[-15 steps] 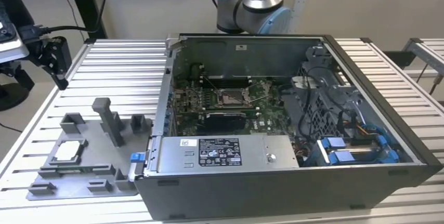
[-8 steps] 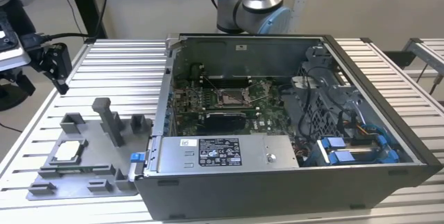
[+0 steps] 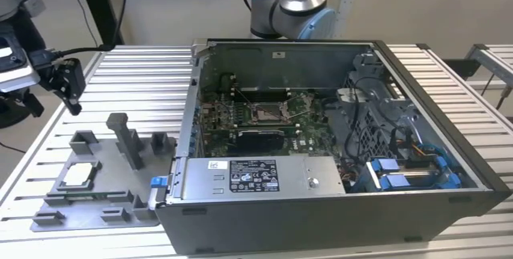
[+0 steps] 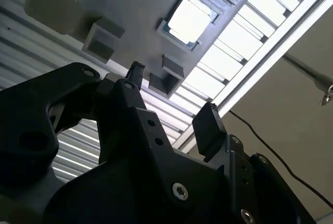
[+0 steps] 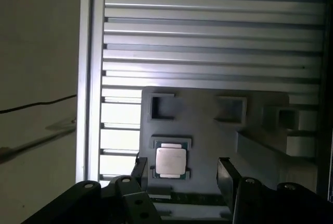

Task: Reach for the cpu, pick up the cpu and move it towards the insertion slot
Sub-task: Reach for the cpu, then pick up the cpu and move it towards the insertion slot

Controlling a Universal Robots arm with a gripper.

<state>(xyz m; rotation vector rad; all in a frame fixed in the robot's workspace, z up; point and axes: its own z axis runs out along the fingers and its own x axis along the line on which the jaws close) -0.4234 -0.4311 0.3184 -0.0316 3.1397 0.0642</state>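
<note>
— Where is the cpu (image 5: pixel 171 160) lying?

— It is lying flat, pale face up, in a square seat of the grey fixture (image 3: pixel 95 212). That fixture is sitting on the slatted table (image 3: pixel 136 79), outside the case (image 3: pixel 321 223), just beside the case's wall on the exterior view's left.

— Are you holding it?

— No. My gripper (image 5: pixel 182 162) is hanging in the air outside the case, on that same side of it, above the table and apart from the cpu. In the first wrist view my fingers (image 5: pixel 228 179) are standing wide apart, the gap broader than the chip, with nothing between them. The cpu is showing beyond that gap, and I am touching neither it nor the fixture.

— And the slot?

— The slot (image 3: pixel 268 113) is sitting inside the case, on the green board (image 3: pixel 313 133) at its floor, a shiny square frame with a dark centre. It is lying well apart from the cpu, with the case's wall standing between the two. The case is lying open at the top, so the slot is showing in the exterior view.
</note>
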